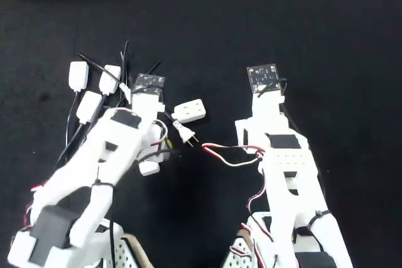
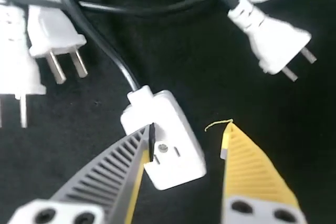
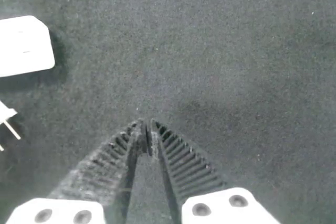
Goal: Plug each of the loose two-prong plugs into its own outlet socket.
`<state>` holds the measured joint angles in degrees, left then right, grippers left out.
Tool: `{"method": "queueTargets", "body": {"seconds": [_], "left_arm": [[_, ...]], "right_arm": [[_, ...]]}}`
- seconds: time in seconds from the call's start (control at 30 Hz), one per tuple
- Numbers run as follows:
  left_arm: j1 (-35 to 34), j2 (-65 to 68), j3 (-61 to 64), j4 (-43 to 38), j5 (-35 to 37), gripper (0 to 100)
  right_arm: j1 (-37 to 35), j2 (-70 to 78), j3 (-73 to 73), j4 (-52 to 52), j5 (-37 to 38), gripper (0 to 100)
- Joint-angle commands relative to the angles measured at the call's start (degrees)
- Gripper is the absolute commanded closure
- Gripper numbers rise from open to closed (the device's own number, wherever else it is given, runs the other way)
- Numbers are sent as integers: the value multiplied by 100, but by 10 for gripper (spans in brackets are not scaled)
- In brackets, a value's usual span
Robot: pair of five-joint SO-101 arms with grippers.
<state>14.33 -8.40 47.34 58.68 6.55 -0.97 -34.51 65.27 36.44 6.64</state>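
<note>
- Counter (image 1: 326, 36): uniform black, matte fabric texture.
- Outlet socket (image 2: 169, 142): white body with a black cord (image 2: 118, 64).
- Two-prong plugs (image 2: 52, 27): white bodies, silver-toned metal prongs.
- Left fingers (image 2: 247, 169): one yellow, one grey with a yellow edge. Both have a ribbed pattern and white bases.
- Right fingers (image 3: 184, 161): black, ribbed pattern, white bases.
- Arms (image 1: 113, 149): white housings with black panels.
- Wiring (image 1: 229, 150): red and white strands.

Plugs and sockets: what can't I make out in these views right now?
Left wrist view: one plug is cut off by the picture's edge.
Left wrist view: the left claw's grey finger covers one side of the socket.
Right wrist view: the edge cuts off a second plug's body and part of another socket.
</note>
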Motion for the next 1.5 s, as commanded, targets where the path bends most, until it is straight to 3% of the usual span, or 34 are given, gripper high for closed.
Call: {"method": "queueTargets", "body": {"seconds": [0.0,0.23,0.43,0.53,0.67,0.97,1.07,1.1,1.23,1.47], "left_arm": [[-303,589,-48,642,-730,776],[-971,879,-40,738,-1284,777],[-1042,492,-22,756,-1257,781],[-1042,-105,171,747,-1125,865],[-1042,-1187,444,774,-580,934],[-998,-3024,-382,774,958,936],[-1209,-3174,-655,703,2365,929],[-1385,-3191,-664,484,2848,916],[-1833,-3051,-435,-325,3552,842],[-1270,-2989,136,-378,3912,727]], "right_arm": [[79,-145,-22,-105,9,985],[88,-145,-4,-202,18,985],[88,-171,92,-343,18,985],[88,-171,92,-343,18,985],[88,-171,92,-343,18,985],[88,-171,92,-334,18,985],[97,-171,92,-334,18,985],[97,-171,92,-334,18,985],[193,-171,92,-343,18,985],[211,-171,84,-343,18,985]]}}
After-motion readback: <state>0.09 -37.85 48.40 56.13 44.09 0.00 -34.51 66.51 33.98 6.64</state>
